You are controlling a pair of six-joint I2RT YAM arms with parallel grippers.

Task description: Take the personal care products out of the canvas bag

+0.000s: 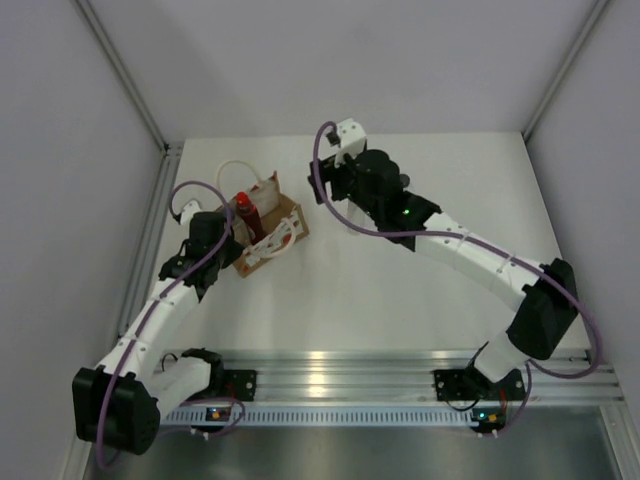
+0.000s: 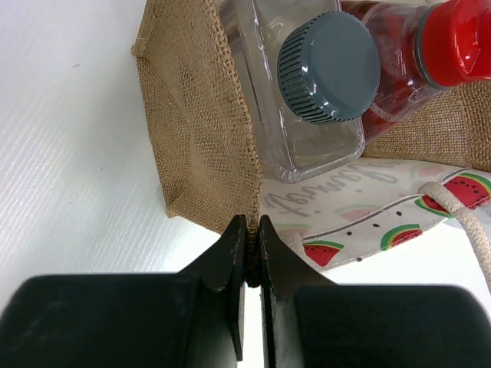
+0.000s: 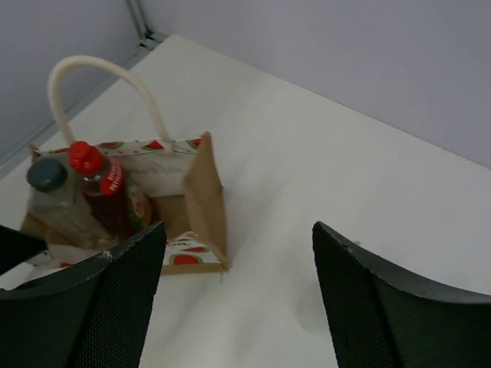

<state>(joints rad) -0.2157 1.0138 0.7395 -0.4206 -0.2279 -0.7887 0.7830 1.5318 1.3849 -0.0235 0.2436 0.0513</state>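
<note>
White table (image 1: 400, 300) offers open surface to the right of and in front of the tan canvas bag (image 1: 268, 232) (image 3: 205, 195), which stands mouth-up in the rear-left part, near the left edge and wall (image 1: 60, 150). Inside it a red bottle with red cap (image 2: 453, 38) (image 3: 103, 188) lies against a clear bottle with grey cap (image 2: 322, 77) (image 3: 54, 195). One white rope handle (image 3: 100, 69) arches above the rim. Left jaws pinch narrow on the bag's wall edge. Right jaws stand wide, holding nothing, above the table right of the bag.
</note>
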